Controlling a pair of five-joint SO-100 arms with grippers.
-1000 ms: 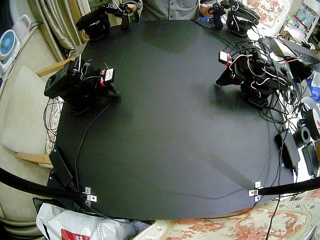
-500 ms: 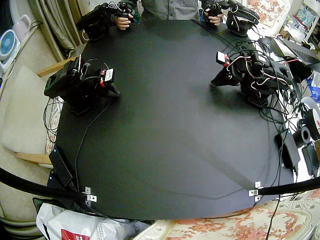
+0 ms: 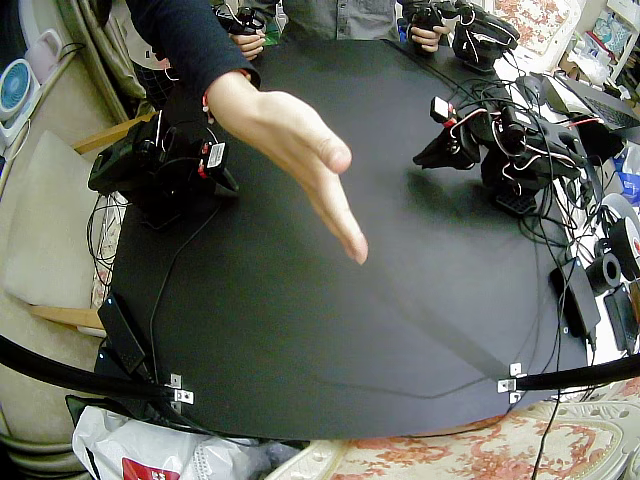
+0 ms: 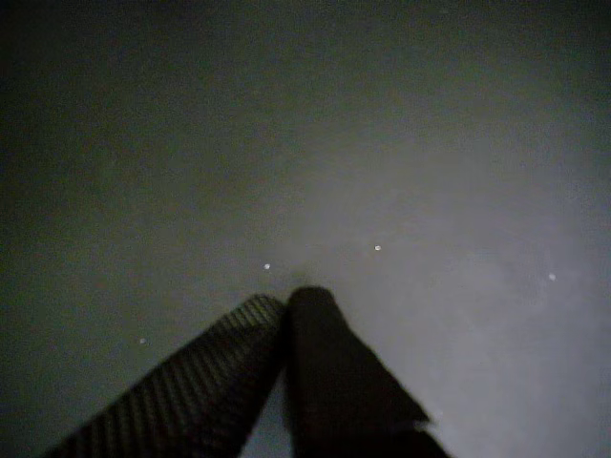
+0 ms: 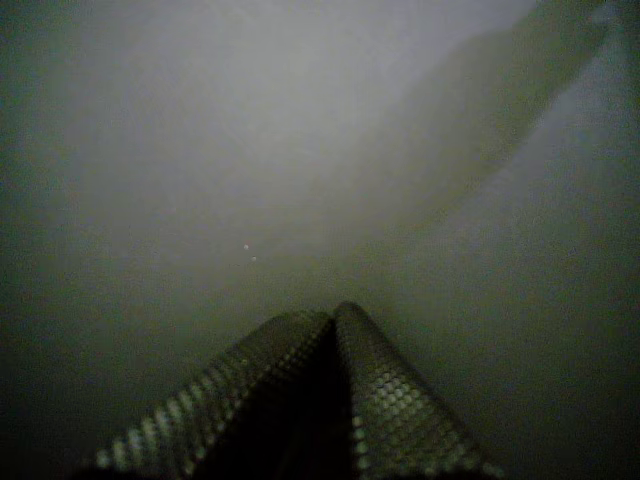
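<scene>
Watching remotely, I see both arms folded low on the black surface, left fingers and right fingers pressed together on nothing, seemingly idling while a hand hovers between them, nearer the left.

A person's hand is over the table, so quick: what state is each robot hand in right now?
Left hand: closed, holding nothing.
Right hand: closed, holding nothing.
Person's hand: open, empty, above the table.

A black desk carries a power brick near one edge, beside tangled cables. Off the desk are a white fan, a pale cushion and a white plastic bag.
</scene>
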